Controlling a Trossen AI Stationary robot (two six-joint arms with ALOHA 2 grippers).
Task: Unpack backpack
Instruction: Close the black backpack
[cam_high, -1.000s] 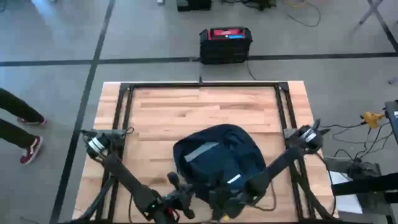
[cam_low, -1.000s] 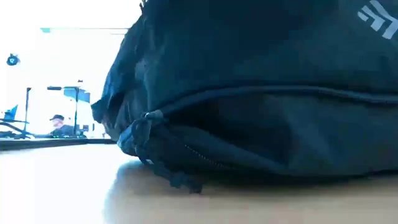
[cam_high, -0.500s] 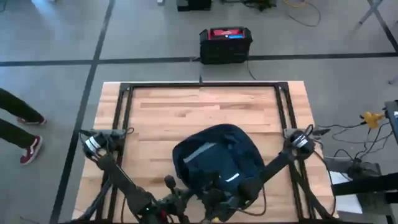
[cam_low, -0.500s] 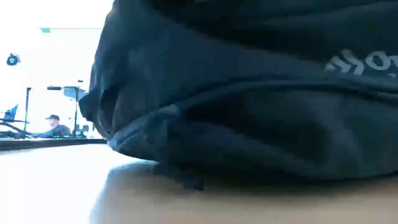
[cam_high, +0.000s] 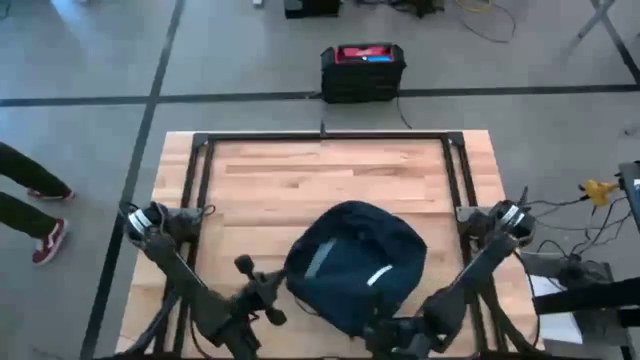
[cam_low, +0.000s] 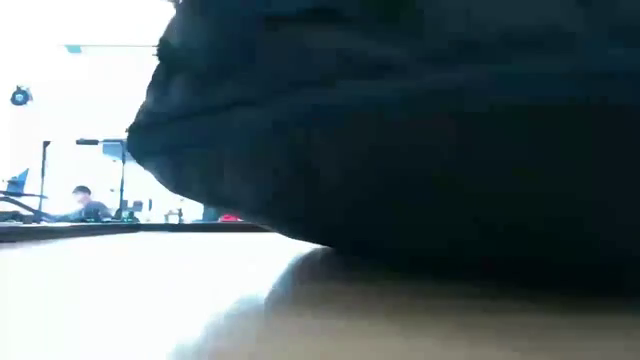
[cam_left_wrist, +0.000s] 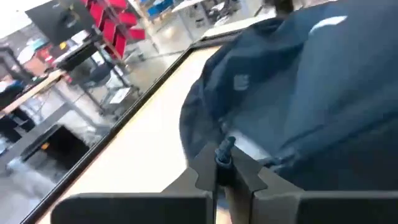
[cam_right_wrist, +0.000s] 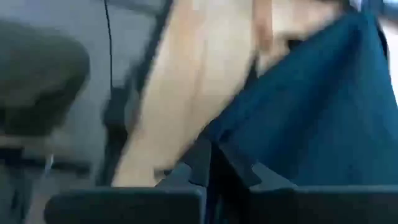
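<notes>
Wooden tabletop (cam_high: 300, 180) fills the middle of the high view, and your backpack (cam_high: 352, 262) sits on its near half, a dark navy dome with pale stripes showing on top. You have the left gripper (cam_left_wrist: 225, 163) at the bag's near-left edge, its fingers pressed together on what looks like a zipper pull (cam_left_wrist: 224, 148), a small metal tab standing up between the tips in the left wrist view. Your right gripper (cam_right_wrist: 210, 163) is at the near-right edge, also closed, with navy fabric running right into the closed tips, so it appears to be pinching the cloth itself (the exact fold is too blurred to name). In the low view the bag looms as a dark mass close to the camera, its underside seeming to be raised off the table on one side. My reading is that you are at the opening step: one gripper anchors the fabric while the other works the zipper, and nothing has come out yet. For the next move you would want the right grip to open and let go while the left keeps its hold. As for contents, no opening is visible from above, so you cannot tell what the bag holds. Beyond the table, a black box (cam_high: 362, 72) with a red top stands on the floor, its inside not visible either.
</notes>
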